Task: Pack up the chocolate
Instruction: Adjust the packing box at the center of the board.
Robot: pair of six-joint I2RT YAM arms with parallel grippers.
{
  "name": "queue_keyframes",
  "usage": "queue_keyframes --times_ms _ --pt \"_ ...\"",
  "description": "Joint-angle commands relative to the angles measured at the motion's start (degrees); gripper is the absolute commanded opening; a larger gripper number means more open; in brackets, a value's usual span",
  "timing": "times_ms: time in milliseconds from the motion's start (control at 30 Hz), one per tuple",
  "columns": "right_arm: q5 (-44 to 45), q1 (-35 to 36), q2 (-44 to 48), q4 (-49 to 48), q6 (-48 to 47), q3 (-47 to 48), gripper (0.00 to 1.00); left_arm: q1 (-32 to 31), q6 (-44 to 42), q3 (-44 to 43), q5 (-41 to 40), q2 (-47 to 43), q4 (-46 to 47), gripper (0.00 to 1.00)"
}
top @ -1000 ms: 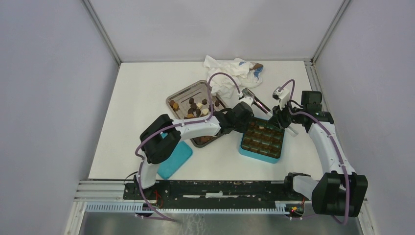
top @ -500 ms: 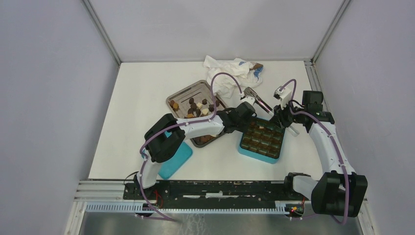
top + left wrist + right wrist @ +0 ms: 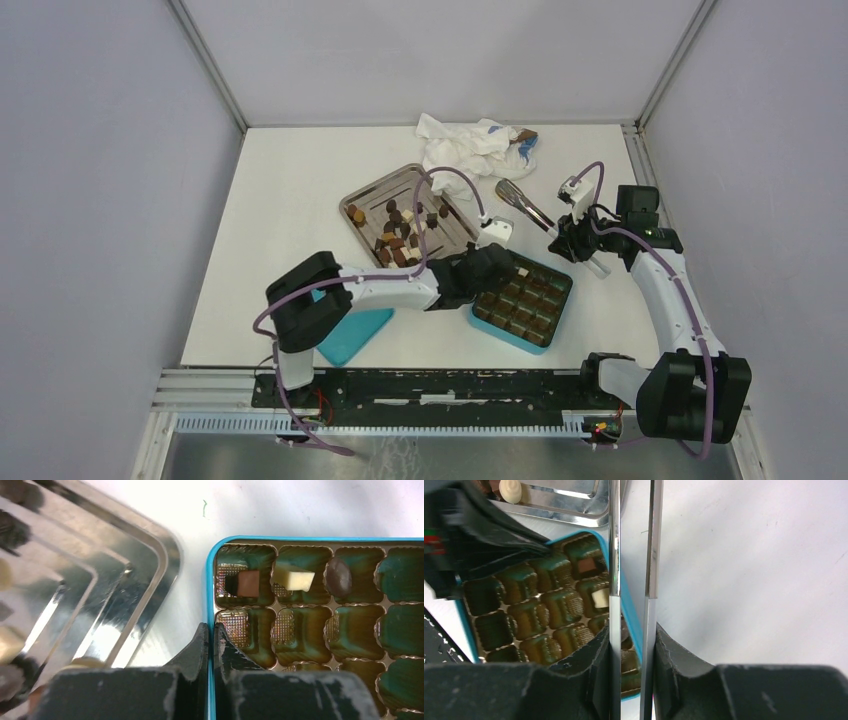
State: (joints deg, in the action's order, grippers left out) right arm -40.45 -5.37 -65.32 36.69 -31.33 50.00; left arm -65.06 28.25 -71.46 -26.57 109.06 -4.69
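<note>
The left gripper [image 3: 210,636] is clenched on the rim of the box [image 3: 310,539] on its tray side, the teal wall pinched between its fingers. The right gripper [image 3: 632,632] grasps the tongs [image 3: 614,555] beside the box. Most chocolate [image 3: 396,214] lies on the tray [image 3: 375,190] — a few pieces sit in the box's corner cells.

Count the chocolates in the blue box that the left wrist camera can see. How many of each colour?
In the teal box, left wrist view:
light brown chocolate: 1
cream-white chocolate: 1
dark brown chocolate: 1
Total: 3
</note>
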Motion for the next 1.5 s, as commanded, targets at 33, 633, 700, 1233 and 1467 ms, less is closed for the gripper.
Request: queue_keyframes --times_ms 33,633,700,1233,1467 --pt "-2.3 0.1 1.0 -2.3 0.0 0.4 0.04 -4.4 -6.2 8.1 -14.7 -10.5 15.8 0.02" --pt "-2.2 0.1 0.9 -2.0 -0.2 1.0 0.04 -7.4 -0.4 17.8 -23.9 -17.7 14.8 0.02" --pt "-1.0 -0.1 1.0 -1.6 -0.6 1.8 0.04 -6.5 4.5 15.1 -20.4 -15.7 11.2 0.02" --pt "2.9 -11.3 -0.3 13.7 -11.5 14.7 0.04 6.6 20.9 -4.6 5.7 4.4 2.8 0.02" --pt "8.9 -13.9 2.0 20.3 -18.1 13.0 0.04 9.0 22.1 -8.3 6.1 8.7 2.9 0.02"
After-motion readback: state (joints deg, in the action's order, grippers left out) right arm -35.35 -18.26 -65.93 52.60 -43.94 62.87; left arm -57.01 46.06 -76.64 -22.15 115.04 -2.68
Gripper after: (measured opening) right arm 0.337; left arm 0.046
